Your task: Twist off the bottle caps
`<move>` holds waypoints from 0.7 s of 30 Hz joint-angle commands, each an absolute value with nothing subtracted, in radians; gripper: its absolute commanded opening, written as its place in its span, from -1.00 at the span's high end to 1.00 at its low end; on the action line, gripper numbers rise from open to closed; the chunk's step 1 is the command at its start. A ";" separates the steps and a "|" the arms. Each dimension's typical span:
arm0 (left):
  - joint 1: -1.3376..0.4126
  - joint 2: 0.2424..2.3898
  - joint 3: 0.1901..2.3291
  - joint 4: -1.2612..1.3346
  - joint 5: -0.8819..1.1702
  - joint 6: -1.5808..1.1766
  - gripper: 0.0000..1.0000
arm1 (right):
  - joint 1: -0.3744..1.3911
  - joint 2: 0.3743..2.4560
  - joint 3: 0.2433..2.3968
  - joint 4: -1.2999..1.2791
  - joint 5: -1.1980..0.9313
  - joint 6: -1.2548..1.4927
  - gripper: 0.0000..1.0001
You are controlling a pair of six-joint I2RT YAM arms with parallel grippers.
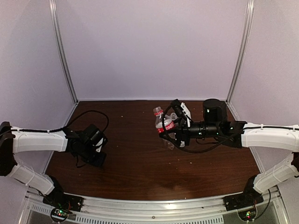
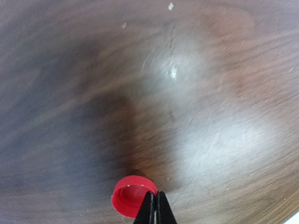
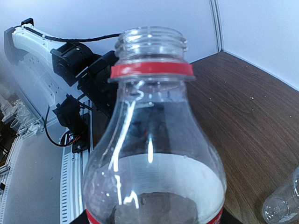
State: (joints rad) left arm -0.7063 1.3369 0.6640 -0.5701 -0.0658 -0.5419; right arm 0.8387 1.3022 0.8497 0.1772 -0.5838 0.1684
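Left gripper (image 2: 154, 207) was closed, tips at the rim of the small round red plastic cap (image 2: 130, 193), which lay open-side up on the brown wooden table (image 2: 210, 116). Right gripper (image 1: 173, 123) clamped the small clear red-labelled plastic bottle (image 3: 154, 140), neck uncapped. Judged light and crushable; hold at the labelled body.

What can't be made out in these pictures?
Fingers of the right gripper: right wrist view, hidden behind the red-labelled bottle.
Second clear bottle: cut off by that view's corner; its top unseen.
Red cap: top view, hidden under the left gripper.
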 commanded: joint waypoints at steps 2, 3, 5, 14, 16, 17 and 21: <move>-0.727 1.381 0.773 -0.539 -0.045 -0.475 1.00 | 0.816 1.275 0.848 0.216 -0.598 0.196 0.30; -0.734 1.396 0.793 -0.538 -0.044 -0.467 1.00 | 0.814 1.271 0.847 0.217 -0.599 0.197 0.30; -0.747 1.437 0.834 -0.538 -0.043 -0.447 1.00 | 0.809 1.265 0.847 0.217 -0.599 0.199 0.31; -0.806 1.623 1.013 -0.500 -0.014 -0.399 1.00 | 0.783 1.208 0.839 0.184 -0.577 0.214 0.31; -0.824 1.670 1.059 -0.499 -0.012 -0.388 1.00 | 0.779 1.195 0.831 0.184 -0.571 0.218 0.31; -0.832 1.693 1.082 -0.499 -0.008 -0.385 1.00 | 0.776 1.190 0.827 0.184 -0.566 0.219 0.31; -0.852 1.778 1.152 -0.498 0.000 -0.374 1.00 | 0.770 1.173 0.816 0.178 -0.559 0.222 0.31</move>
State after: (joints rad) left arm -0.8318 1.7145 1.0840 -0.5316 -0.0212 -0.4084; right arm 0.7788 1.2045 0.8333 0.1738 -0.5808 0.2104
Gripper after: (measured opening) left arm 0.009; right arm 0.559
